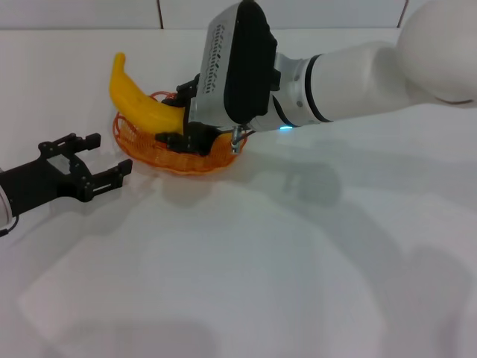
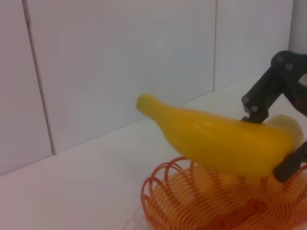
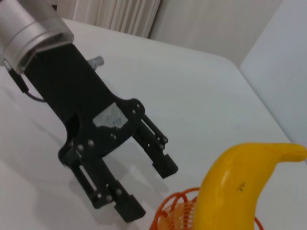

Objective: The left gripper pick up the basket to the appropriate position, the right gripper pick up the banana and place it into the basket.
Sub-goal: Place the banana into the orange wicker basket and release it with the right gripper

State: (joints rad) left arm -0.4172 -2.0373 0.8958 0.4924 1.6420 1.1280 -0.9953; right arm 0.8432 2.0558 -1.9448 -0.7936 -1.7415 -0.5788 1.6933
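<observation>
White table [image 1: 298, 283], banana [image 1: 138, 101] over basket [image 1: 141, 145]

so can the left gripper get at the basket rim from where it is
Probably yes: the left gripper sits open beside the basket, bare table between. The banana, held by the right gripper, is above, not across that near rim.

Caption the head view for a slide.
Right hand holds the banana over the basket; open left hand waits beside it.
</observation>
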